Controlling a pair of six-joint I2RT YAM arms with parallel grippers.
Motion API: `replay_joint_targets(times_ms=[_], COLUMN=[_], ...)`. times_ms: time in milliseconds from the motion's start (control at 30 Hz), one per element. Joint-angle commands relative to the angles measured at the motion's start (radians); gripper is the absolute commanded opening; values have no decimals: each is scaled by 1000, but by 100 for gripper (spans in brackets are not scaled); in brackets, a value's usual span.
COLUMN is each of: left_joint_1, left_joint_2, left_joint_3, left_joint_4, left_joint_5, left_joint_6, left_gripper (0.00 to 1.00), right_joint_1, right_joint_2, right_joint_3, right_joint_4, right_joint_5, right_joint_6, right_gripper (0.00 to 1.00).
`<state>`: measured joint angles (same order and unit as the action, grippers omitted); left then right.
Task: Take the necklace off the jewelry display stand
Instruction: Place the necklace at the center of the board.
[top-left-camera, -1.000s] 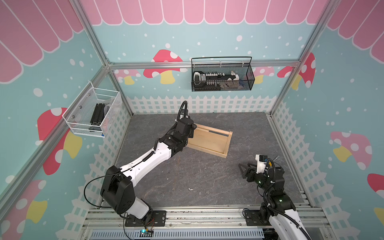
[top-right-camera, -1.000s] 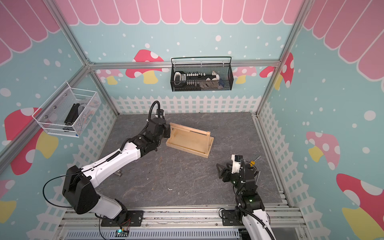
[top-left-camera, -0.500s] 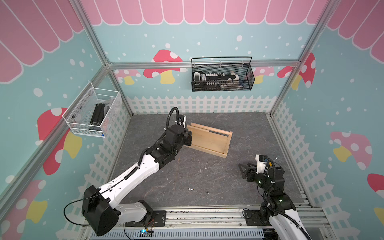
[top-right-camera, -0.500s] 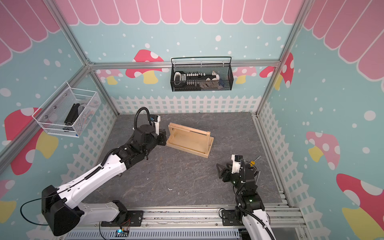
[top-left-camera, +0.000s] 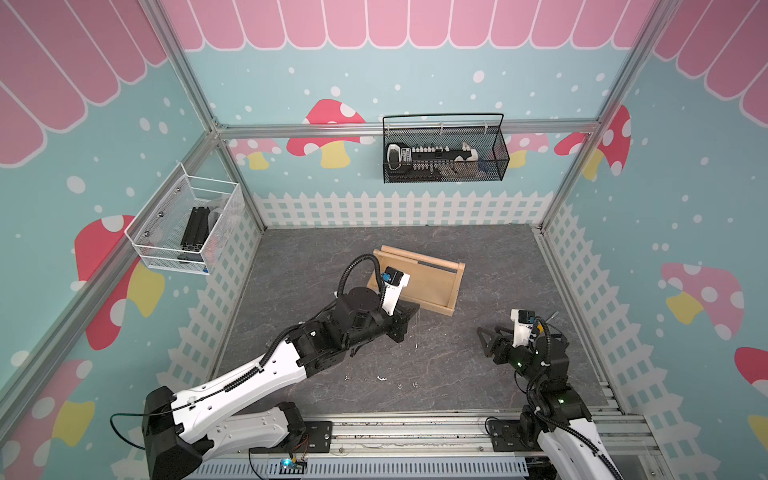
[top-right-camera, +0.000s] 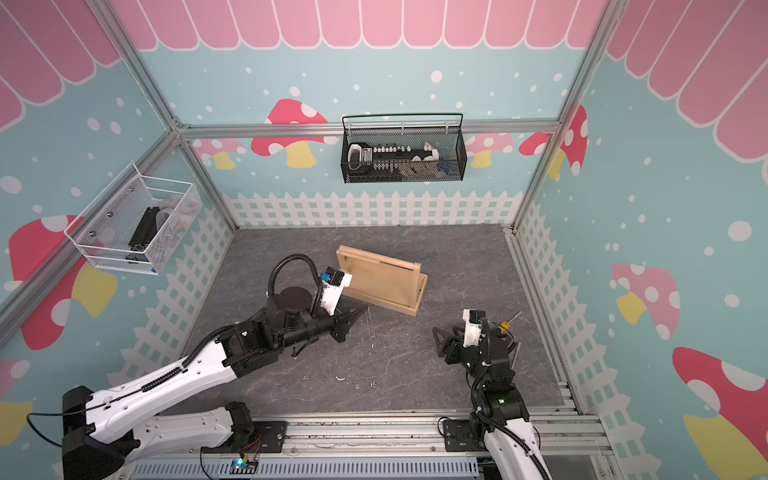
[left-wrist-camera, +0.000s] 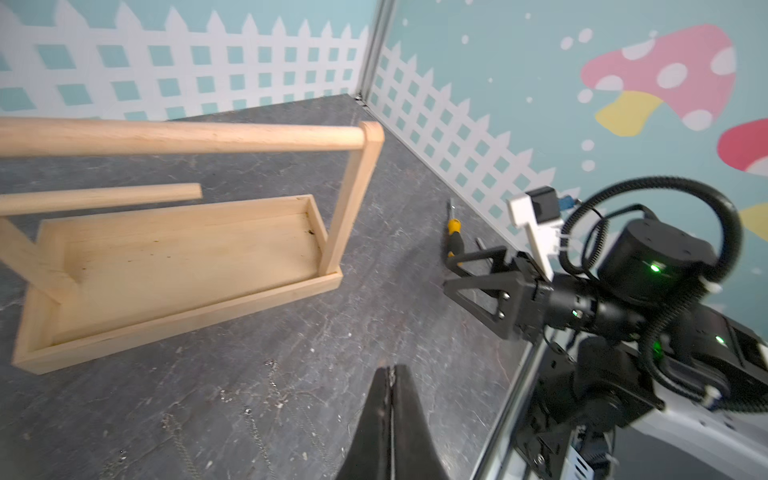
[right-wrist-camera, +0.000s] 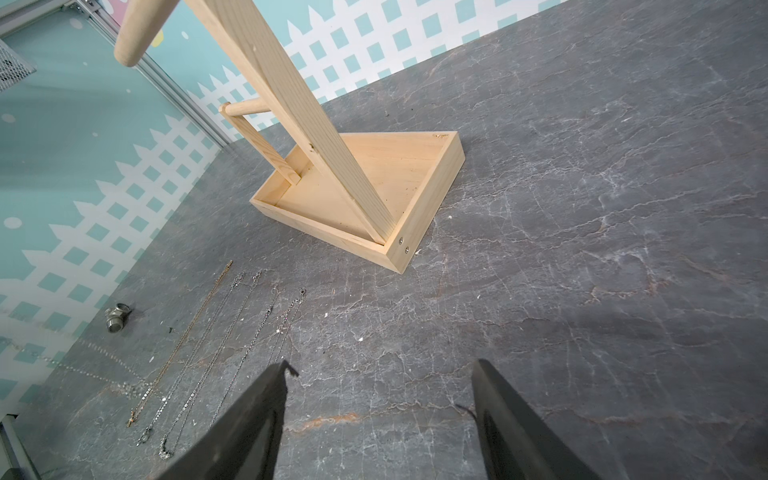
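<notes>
The pale-wood jewelry display stand (top-left-camera: 432, 286) (top-right-camera: 386, 286) stands mid-floor, and its dowel rail (left-wrist-camera: 187, 139) is bare. My left gripper (top-left-camera: 417, 308) (left-wrist-camera: 390, 368) is shut just in front of the stand's near left corner. A thin necklace (top-left-camera: 416, 332) hangs from its tips toward the floor, with a glint of chain pinched between the jaws in the left wrist view. My right gripper (top-left-camera: 482, 343) (right-wrist-camera: 382, 365) is open and empty, low over the floor to the right of the stand.
Several other chains (right-wrist-camera: 208, 345) lie stretched on the grey floor in front of the stand, with a small metal piece (right-wrist-camera: 117, 316) beside them. A yellow-handled screwdriver (left-wrist-camera: 454, 232) lies by the right fence. A black basket (top-left-camera: 444, 153) and a white basket (top-left-camera: 187, 228) hang on the walls.
My left arm has drawn back from the stand's left end toward the front, staying shut, with the chain now hanging clear of the rail. The right arm has not moved.
</notes>
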<state>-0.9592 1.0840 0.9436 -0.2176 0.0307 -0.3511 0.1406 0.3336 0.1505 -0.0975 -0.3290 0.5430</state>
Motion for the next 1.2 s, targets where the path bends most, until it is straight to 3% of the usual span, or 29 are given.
replay_joint_targets(times_ms=[0, 433, 800, 1167], left_joint_1=[-42, -190, -323, -360], left_joint_2=[-38, -55, -4, 69], left_joint_3=[-30, -101, -131, -131], left_joint_4=[48, 98, 128, 146], left_joint_5=[45, 87, -28, -71], left_joint_6=[-31, -98, -112, -103], left_gripper=[0, 0, 0, 0], right_joint_1=[8, 8, 8, 8], right_joint_2=[-2, -23, -30, -43], right_joint_3=[-5, -6, -9, -9], right_joint_4=[18, 8, 3, -7], right_joint_5=[7, 10, 8, 12], right_joint_6=[2, 1, 2, 1], right_gripper=[72, 72, 72, 72])
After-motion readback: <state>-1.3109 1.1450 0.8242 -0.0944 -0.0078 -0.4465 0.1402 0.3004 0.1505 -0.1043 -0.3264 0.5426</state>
